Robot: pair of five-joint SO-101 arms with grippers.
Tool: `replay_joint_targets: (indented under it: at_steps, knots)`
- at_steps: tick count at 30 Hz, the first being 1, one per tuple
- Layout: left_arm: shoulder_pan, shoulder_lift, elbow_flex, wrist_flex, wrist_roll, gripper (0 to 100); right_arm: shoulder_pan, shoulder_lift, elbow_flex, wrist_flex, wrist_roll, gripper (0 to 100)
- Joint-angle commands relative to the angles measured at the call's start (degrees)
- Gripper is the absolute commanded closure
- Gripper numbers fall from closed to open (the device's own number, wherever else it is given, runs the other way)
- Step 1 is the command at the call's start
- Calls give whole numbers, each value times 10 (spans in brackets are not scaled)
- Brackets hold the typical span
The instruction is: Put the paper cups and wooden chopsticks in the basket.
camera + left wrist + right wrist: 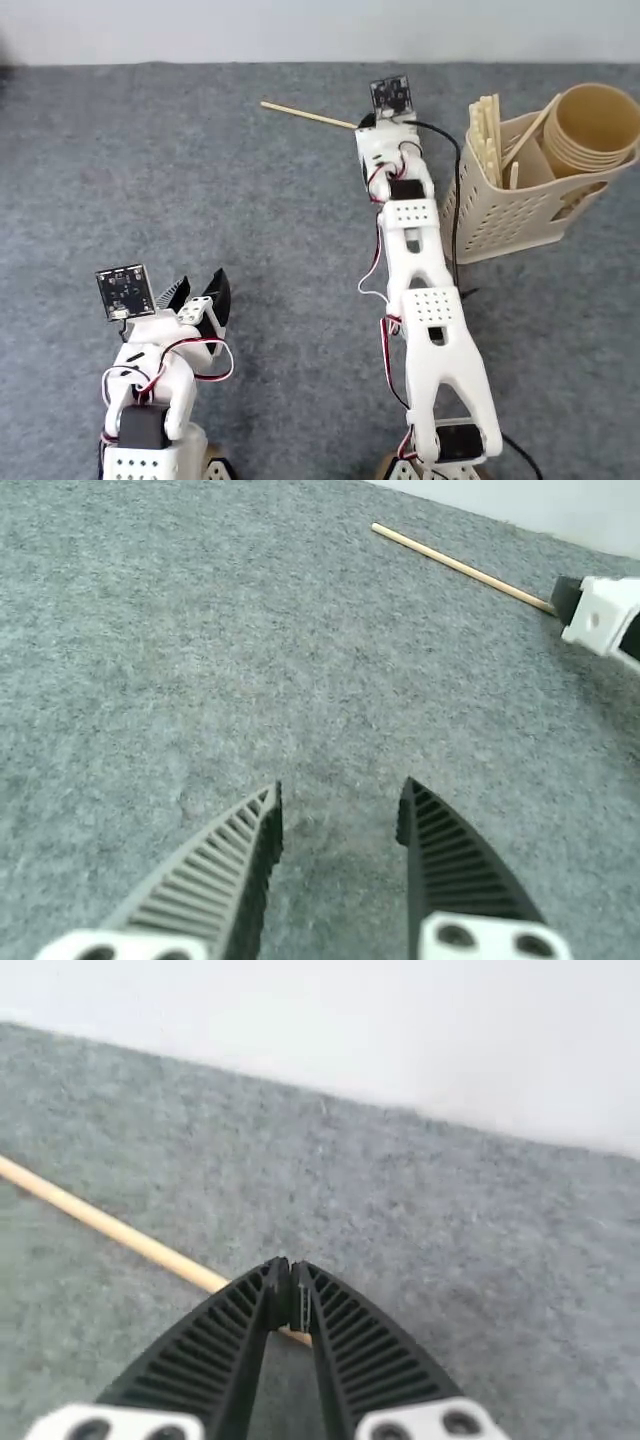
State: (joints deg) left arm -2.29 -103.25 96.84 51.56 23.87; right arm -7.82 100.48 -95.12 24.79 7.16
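Chopstick (pixel 308 115) lay at far side of bench (pixel 200 200) | long axis ran leftward from right gripper (pixel 290 1270), clamped on its end | basket (pixel 500 225) just right of that arm | left gripper (pixel 340 810) apart, well back.

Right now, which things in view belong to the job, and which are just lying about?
Job:
- loose wooden chopstick, held at the shut tips of the right gripper
- basket
- stacked paper cups inside it
- chopsticks standing in it

Not the job:
- grey felt table cover
- black cable beside the basket
- left gripper, open over bare felt
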Motion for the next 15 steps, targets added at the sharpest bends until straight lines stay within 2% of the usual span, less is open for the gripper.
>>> replay_joint_targets:
  at_steps: [1, 6, 15]
  knots:
    - [0, -7, -4, 1, -4, 814, 6, 0, -12, -31, 11, 990]
    - [0, -6, -4, 1, -4, 814, 6, 7, -6, -15, 65, 990]
    - [0, -6, -4, 1, -4, 814, 1, -38, -13, 189, 62, 990]
